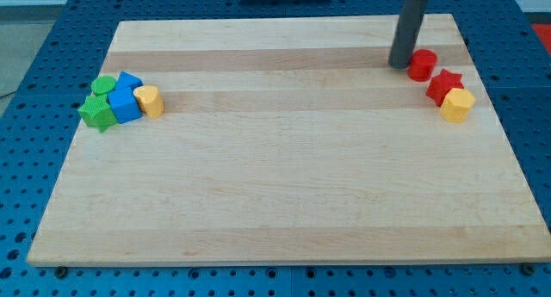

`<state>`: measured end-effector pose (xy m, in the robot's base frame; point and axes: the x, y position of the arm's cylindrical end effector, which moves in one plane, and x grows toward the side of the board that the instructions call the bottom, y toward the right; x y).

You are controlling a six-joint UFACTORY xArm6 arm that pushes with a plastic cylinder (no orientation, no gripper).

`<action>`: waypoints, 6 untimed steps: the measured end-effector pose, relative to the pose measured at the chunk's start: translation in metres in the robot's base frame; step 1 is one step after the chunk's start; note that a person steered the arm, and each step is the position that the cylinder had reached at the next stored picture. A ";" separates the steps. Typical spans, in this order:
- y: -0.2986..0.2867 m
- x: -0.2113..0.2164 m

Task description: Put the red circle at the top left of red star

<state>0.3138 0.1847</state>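
The red circle (pixel 422 65) sits near the board's top right. The red star (pixel 444 85) lies just below and to its right, touching or nearly touching it. My tip (pixel 399 64) rests on the board right against the red circle's left side. A yellow block (pixel 457 105) sits against the red star's lower right.
At the board's left edge is a cluster: a green circle (pixel 104 84), a green star (pixel 97 114), two blue blocks (pixel 126 102) and a yellow block (pixel 149 100). The wooden board (pixel 275 176) lies on a blue perforated table.
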 end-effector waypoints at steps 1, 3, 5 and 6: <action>0.002 -0.003; 0.023 -0.041; 0.044 -0.022; 0.045 -0.011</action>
